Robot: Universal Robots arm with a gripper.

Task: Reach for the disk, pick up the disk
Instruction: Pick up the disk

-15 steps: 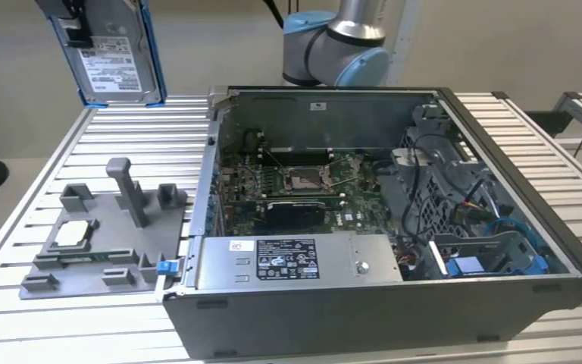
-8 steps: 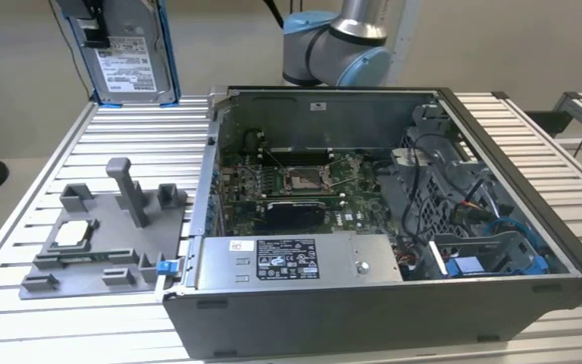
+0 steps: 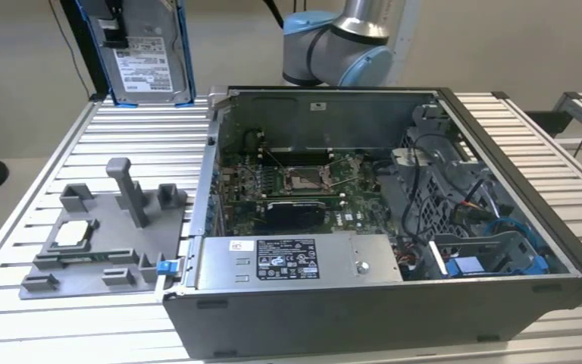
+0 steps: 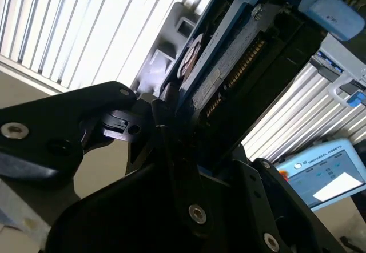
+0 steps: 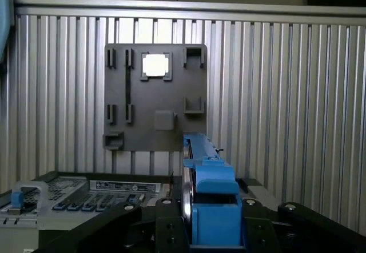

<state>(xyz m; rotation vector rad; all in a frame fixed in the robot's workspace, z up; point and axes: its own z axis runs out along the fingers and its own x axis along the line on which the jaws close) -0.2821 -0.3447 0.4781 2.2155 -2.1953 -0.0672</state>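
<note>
The disk [image 3: 151,57] hangs upright in the air above the far corner of the table, at the exterior view's left. It is silver-grey with a white label and blue rails. My gripper [image 3: 109,23] is shut on its upper part. In the first wrist view the disk [image 5: 207,190] appears edge-on, its blue rail clamped between my gripper's [image 5: 209,216] black fingers [image 5: 257,224]. The second wrist view shows the disk's [image 4: 229,64] underside and connector edge rising out of the black fingers [image 4: 86,116].
An open computer case [image 3: 564,250] takes up the middle of the slatted metal table [image 3: 129,136]. A grey box with a sticker [image 3: 291,262] sits in its front. A grey fixture plate [image 3: 69,273] with a small silver chip [image 3: 75,233] and a post [image 3: 129,189] lies at the exterior view's left.
</note>
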